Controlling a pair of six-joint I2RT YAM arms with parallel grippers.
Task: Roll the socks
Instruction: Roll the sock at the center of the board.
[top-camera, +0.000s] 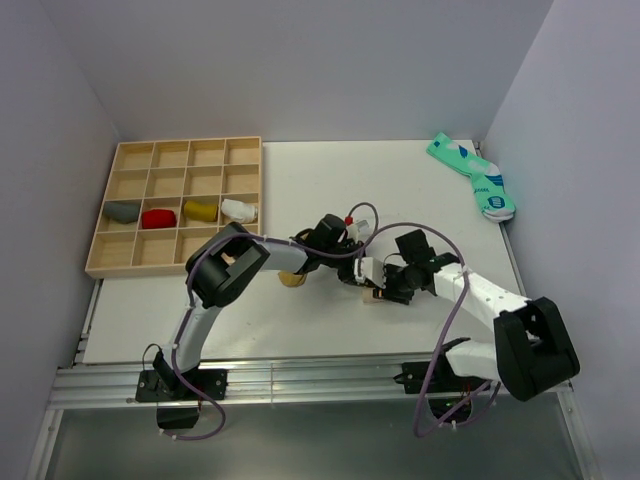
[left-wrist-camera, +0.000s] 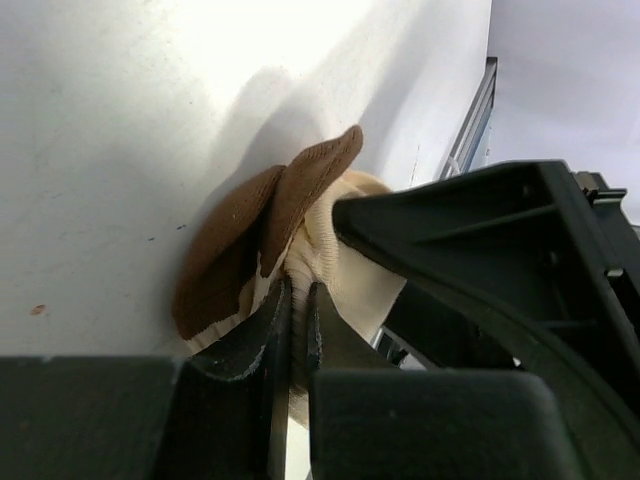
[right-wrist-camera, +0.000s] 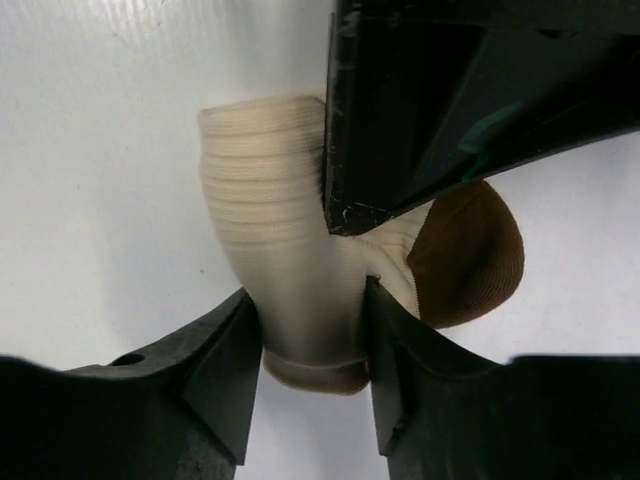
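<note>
Centre of the table, overhead view: beige sock bunched between both tools. Right gripper closing across the cream tube, which runs toward the upper left of that wrist frame; brown end bulges right. Left gripper pinched tight on a cream fold beside a brown patch. Both arms equally near. Judgement: roll along the tube. Open table lies toward the tray; lower edge sits closer.

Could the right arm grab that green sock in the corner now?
Probably not yet: the right gripper is closing on the beige sock, though nothing blocks the way to the green sock.
</note>
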